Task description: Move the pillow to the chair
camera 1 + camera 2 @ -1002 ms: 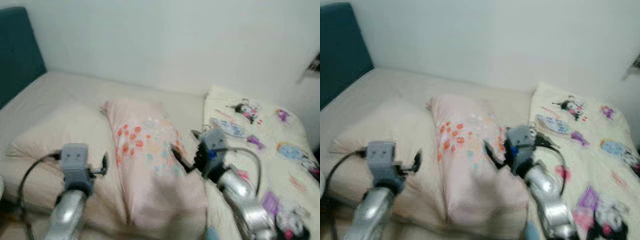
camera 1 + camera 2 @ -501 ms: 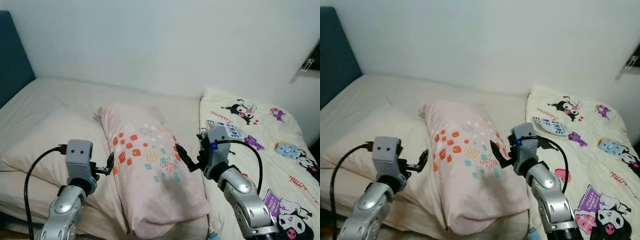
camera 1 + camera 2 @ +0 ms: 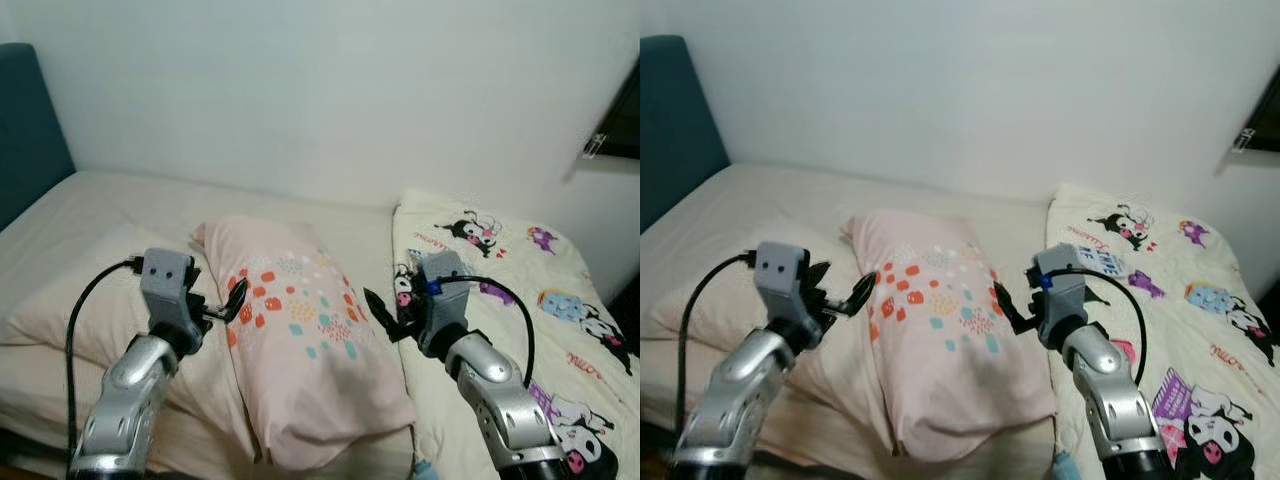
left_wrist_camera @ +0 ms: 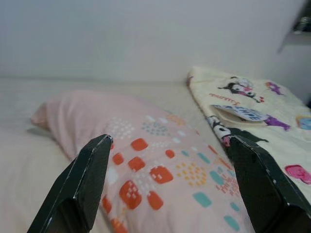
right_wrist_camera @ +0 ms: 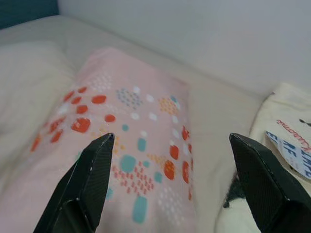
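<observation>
A pink pillow (image 3: 300, 340) with orange and teal dots lies lengthwise on the bed, reaching its front edge. My left gripper (image 3: 228, 300) hovers at the pillow's left edge, open, nothing between its fingers. My right gripper (image 3: 385, 318) hovers at the pillow's right edge, also open and empty. Both wrist views look along the black fingers onto the dotted pillow (image 4: 155, 170) (image 5: 131, 145).
A cream pillow (image 3: 90, 290) lies left of the pink one. A cartoon-print blanket (image 3: 510, 270) covers the bed's right part. A teal headboard (image 3: 30, 120) stands at far left, a white wall behind. A dark shelf (image 3: 615, 130) juts out at upper right.
The camera has steadied and shifted. My left gripper has risen and moved in to the pillow's left edge. The right gripper stays by the right edge.
</observation>
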`<state>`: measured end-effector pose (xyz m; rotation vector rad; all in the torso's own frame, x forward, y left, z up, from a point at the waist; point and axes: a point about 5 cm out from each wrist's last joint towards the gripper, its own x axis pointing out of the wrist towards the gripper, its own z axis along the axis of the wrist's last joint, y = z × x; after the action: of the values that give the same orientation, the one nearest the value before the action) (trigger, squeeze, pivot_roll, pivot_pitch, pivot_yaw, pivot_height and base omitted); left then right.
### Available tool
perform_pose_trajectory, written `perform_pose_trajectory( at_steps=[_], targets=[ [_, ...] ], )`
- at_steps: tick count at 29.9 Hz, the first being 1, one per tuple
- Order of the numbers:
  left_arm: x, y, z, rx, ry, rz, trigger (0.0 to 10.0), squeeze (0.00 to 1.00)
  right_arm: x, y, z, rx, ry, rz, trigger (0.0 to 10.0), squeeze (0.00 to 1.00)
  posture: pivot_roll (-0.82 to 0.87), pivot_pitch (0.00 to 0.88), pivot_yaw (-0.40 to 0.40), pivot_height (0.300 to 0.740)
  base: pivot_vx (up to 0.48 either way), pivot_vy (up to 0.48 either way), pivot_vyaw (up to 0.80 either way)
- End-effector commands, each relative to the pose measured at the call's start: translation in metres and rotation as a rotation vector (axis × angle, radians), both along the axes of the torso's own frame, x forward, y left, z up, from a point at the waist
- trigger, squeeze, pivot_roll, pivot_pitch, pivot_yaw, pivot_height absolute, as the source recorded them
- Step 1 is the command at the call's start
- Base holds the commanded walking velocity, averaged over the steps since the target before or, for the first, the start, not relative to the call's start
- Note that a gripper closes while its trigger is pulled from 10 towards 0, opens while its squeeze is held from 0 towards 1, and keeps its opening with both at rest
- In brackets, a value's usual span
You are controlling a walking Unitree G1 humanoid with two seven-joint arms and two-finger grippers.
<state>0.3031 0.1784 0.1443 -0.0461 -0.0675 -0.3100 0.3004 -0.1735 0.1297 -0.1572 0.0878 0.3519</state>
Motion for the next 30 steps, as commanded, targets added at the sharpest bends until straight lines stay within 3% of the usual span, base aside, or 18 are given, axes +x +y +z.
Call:
perform_pose_trajectory(
  at_steps=[1,6,7,9,10,15,19,21,24,25,28,30],
  targets=[
    [0.003,0.002,-0.003,-0.001,0.009,-0.021,10.0,0.0,0.001,-0.009,-0.002,-0.015,0.023,-0.035,10.0,0.0,-0.09,0.0,-0.092,0.635,0.0,0.0,0.0],
    [0.013,0.007,-0.002,-0.013,0.015,-0.027,10.0,0.0,0.0,-0.013,0.004,-0.017,0.009,-0.047,10.0,0.0,-0.11,0.0,-0.077,0.61,0.0,0.0,0.0],
    [0.014,0.008,-0.002,-0.019,0.018,-0.024,10.0,0.13,0.0,-0.012,0.004,-0.016,0.007,-0.047,10.0,0.0,-0.11,0.0,-0.077,0.605,0.0,0.0,0.0],
    [0.014,0.008,-0.002,-0.019,0.018,-0.024,10.0,0.13,0.0,-0.012,0.004,-0.016,0.007,-0.047,10.0,0.0,-0.11,0.0,-0.077,0.605,0.0,0.0,0.0],
    [0.016,0.009,-0.004,-0.019,0.022,-0.014,10.0,1.0,0.0,-0.012,0.005,-0.016,0.005,-0.046,10.0,0.0,-0.11,0.0,-0.075,0.6,0.0,0.0,0.0],
    [0.019,0.011,-0.007,-0.023,0.037,0.001,10.0,1.0,-0.001,-0.009,0.007,-0.011,-0.002,-0.038,10.0,0.0,-0.11,0.0,-0.071,0.59,0.0,0.0,0.0],
    [0.022,0.009,-0.006,-0.107,0.061,-0.012,10.0,1.0,-0.002,-0.004,0.009,-0.004,-0.006,-0.026,10.0,0.0,-0.11,0.0,-0.068,0.58,0.0,0.0,0.0],
    [0.026,0.005,-0.007,-0.189,0.117,-0.041,10.0,1.0,-0.002,-0.001,0.009,0.002,-0.007,-0.02,10.0,0.0,-0.11,0.0,-0.064,0.57,0.0,0.0,0.0],
    [0.029,0.004,-0.01,-0.226,0.167,-0.045,10.0,1.0,-0.002,0.0,0.01,0.006,-0.008,-0.018,10.0,0.0,-0.11,0.0,-0.058,0.56,0.0,0.0,0.0],
    [0.031,0.004,-0.013,-0.233,0.203,-0.033,10.0,0.0,-0.002,0.001,0.011,0.009,-0.012,-0.013,10.0,0.0,-0.11,0.0,-0.058,0.555,0.0,0.0,0.0],
    [0.034,0.002,-0.018,-0.253,0.261,-0.026,10.0,0.0,-0.002,0.003,0.013,0.01,-0.016,-0.001,10.0,0.0,-0.11,0.0,-0.058,0.545,0.0,0.0,0.0],
    [0.036,0.002,-0.026,-0.221,0.316,-0.016,10.0,0.0,-0.003,0.006,0.013,0.01,-0.016,0.012,10.0,0.0,-0.11,0.0,-0.058,0.535,0.0,0.0,0.0]
  ],
)
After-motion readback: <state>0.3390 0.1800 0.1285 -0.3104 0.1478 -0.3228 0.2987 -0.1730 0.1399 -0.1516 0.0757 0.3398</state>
